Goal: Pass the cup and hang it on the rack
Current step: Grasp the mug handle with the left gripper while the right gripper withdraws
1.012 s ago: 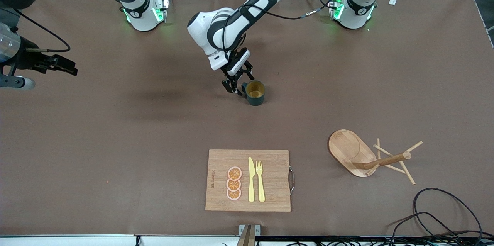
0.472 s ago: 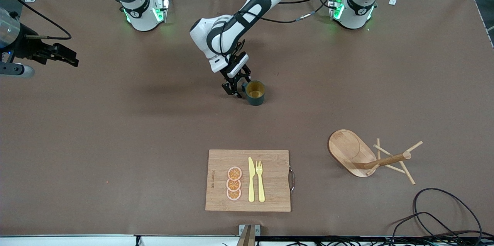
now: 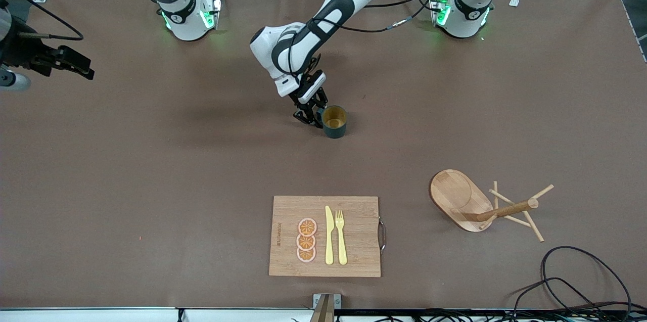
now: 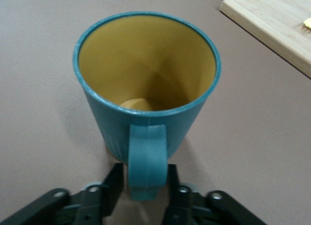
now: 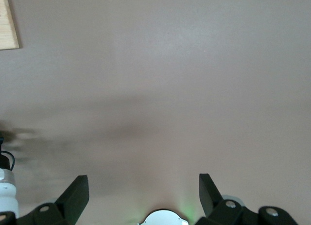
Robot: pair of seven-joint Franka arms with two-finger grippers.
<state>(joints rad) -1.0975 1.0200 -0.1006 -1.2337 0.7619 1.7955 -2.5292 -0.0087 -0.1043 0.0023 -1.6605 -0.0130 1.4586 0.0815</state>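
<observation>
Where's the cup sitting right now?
In the front view the cup stands upright on the table mid-width, farther from the front camera than the cutting board; the left gripper sits at its handle.

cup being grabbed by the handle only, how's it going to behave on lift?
The cup looks rigid, probably plastic and empty, so likely light. The left pincer is closing on only the loop handle, off to one side of the body, so it may sag or swing slightly on lifting. The handle's smooth surface could let it slip.

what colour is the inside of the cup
Mustard yellow inside the cup, teal outside; the left wrist view shows it best.
</observation>
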